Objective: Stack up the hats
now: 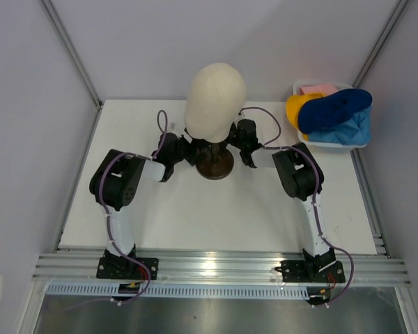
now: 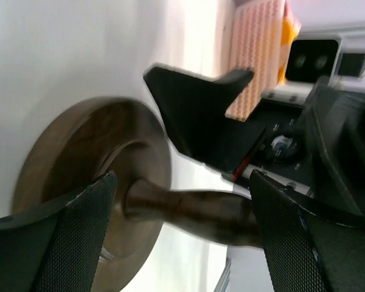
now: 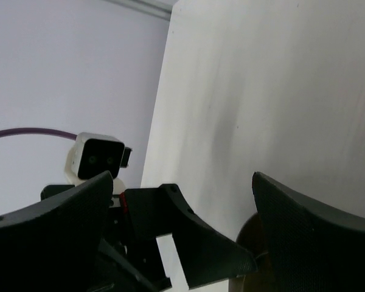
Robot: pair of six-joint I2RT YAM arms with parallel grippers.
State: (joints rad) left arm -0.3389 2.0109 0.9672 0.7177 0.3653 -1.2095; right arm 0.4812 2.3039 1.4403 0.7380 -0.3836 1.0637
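Observation:
The hats lie piled in a white basket (image 1: pixel 359 145) at the table's back right: a dark blue hat (image 1: pixel 334 110) on top, a yellow-orange one (image 1: pixel 295 108), a pink one (image 1: pixel 318 89) and a light blue one (image 1: pixel 353 129). Both arms reach in under the cream mannequin head (image 1: pixel 216 97). My left gripper (image 1: pixel 194 150) (image 2: pixel 182 182) stands open, with the head's dark stem (image 2: pixel 188 208) showing between its fingers and untouched. On the other side my right gripper (image 1: pixel 240 145) (image 3: pixel 182 182) is open and empty. Neither gripper is near the hats.
The mannequin head stands mid-table on a dark round base (image 1: pixel 216 167) (image 2: pixel 91 158) (image 3: pixel 248 258). The two grippers face each other closely across the stem. The basket (image 2: pixel 255 48) sits against the right wall, beyond the right arm's elbow (image 1: pixel 298 174).

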